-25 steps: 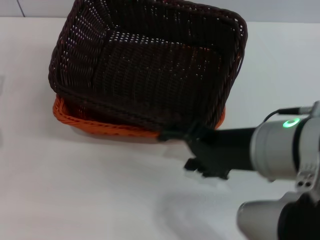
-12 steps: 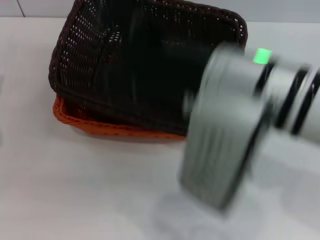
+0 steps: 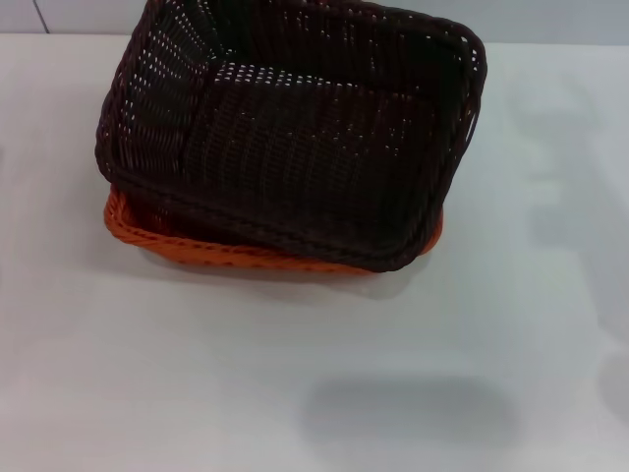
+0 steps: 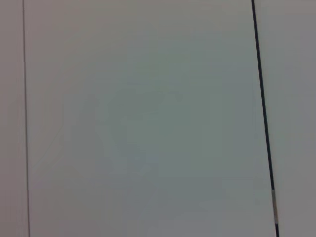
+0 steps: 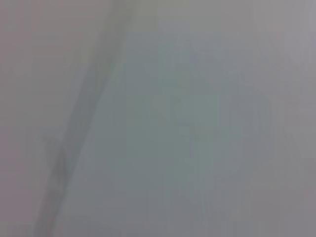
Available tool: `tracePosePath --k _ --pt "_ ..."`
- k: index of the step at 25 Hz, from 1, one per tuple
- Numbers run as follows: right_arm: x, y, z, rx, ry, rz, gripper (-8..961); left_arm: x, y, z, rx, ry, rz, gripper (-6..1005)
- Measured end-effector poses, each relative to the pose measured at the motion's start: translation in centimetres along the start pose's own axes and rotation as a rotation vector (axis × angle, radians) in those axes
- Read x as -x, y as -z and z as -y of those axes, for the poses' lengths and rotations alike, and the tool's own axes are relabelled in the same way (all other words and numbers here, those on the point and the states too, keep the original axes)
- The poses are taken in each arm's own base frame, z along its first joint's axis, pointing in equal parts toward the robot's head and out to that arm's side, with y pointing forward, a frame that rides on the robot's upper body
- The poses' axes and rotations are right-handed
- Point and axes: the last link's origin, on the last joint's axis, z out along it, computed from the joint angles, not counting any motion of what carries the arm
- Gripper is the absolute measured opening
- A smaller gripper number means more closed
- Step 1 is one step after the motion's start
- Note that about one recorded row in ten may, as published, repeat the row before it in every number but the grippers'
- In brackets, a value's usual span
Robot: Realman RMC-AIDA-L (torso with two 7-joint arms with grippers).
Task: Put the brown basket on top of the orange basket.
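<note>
The brown basket (image 3: 295, 138) is a very dark woven tray. In the head view it sits nested on top of the orange basket (image 3: 167, 241), skewed a little. Only the orange basket's near rim and left corner show beneath it. Neither gripper shows in the head view. The left wrist view and the right wrist view show only plain pale surface, with no basket and no fingers.
The baskets stand on a white table (image 3: 197, 374) at its far middle. A soft shadow (image 3: 403, 413) lies on the table near the front right. A thin dark line (image 4: 261, 113) crosses the left wrist view.
My right arm was at the brown basket's near right corner, swept up across the view, and has now left the view. The brown basket stays on the orange basket.
</note>
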Motion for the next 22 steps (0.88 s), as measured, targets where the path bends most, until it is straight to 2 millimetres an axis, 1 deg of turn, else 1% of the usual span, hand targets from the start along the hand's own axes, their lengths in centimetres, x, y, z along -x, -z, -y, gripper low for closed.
tracePosePath --k 3,5,8,10,13,16,22 --pt "-3.7 1.6 3.8 -0.167 -0.150 -0.056 788 0.0 0.0 0.0 -0.002 0.002 -0.002 846" --pt "-6.4 3.0 5.8 -0.264 -0.227 -0.072 789 0.0 0.0 0.1 -0.007 0.006 -0.003 846" --pt "-9.8 5.0 7.7 -0.366 -0.290 -0.082 789 0.0 0.1 0.1 -0.009 0.007 -0.002 846" --pt "-11.0 6.1 8.4 -0.404 -0.302 -0.065 789 0.1 0.2 0.3 -0.017 0.010 0.000 846" --pt "-12.1 7.3 8.7 -0.431 -0.304 -0.037 789 0.1 0.2 0.4 -0.022 0.012 0.001 846" --pt "-12.4 8.0 8.5 -0.434 -0.280 -0.008 788 0.2 0.4 0.6 -0.027 0.017 0.004 846" --pt "-12.9 8.8 8.3 -0.432 -0.261 -0.013 788 0.4 0.7 0.9 -0.034 0.037 0.011 846"
